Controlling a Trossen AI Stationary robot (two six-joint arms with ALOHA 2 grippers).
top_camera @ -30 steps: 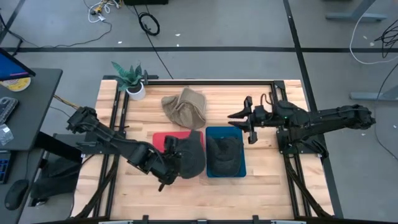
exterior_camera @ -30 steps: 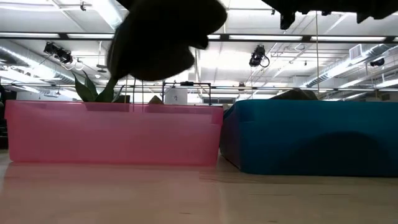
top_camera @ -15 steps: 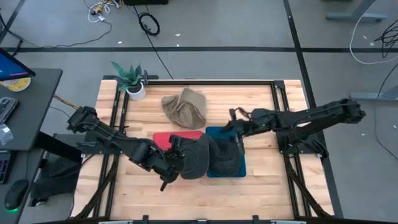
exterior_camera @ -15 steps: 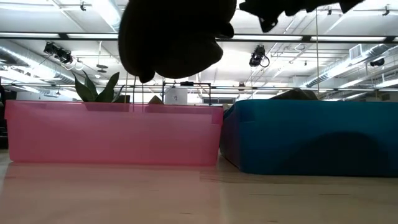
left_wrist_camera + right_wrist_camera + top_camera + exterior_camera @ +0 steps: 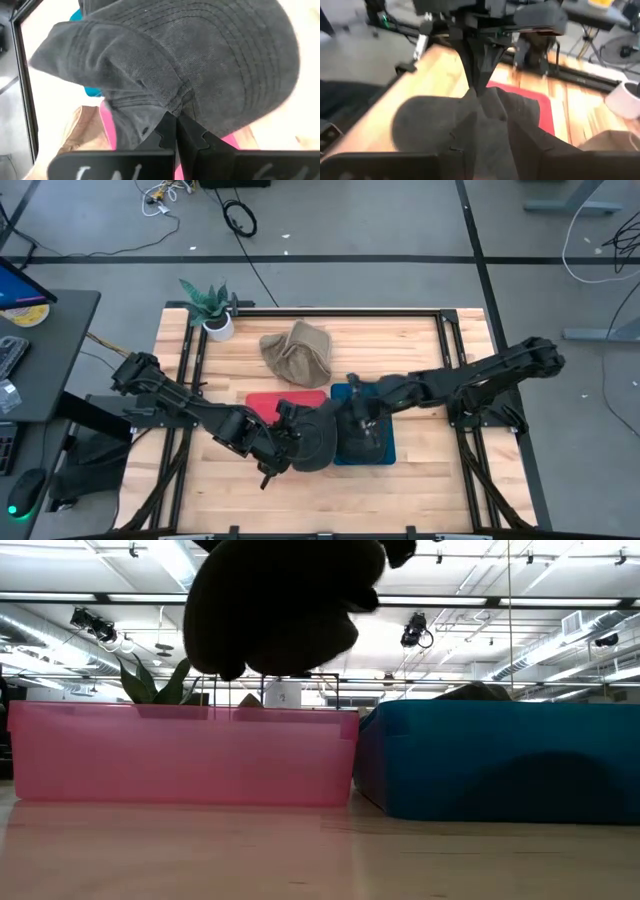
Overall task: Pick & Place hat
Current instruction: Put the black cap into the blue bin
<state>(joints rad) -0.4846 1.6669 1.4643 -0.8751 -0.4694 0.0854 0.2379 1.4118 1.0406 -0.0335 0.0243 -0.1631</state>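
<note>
Here the left gripper [image 5: 175,131] is clenched on a dark hat [image 5: 318,432], held above the red bin [image 5: 275,400]. The right gripper [image 5: 352,395] reaches for the same hat's right side beside the blue bin [image 5: 386,450].

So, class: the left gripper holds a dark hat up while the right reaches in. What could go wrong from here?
1. The left gripper pinches only a fold of the dark hat, so it may slip.
2. The right gripper is close; the arms could collide.
3. The blue bin already holds a hat.

Potted plant [image 5: 212,309] at the table's [image 5: 420,340] far-left corner
</note>
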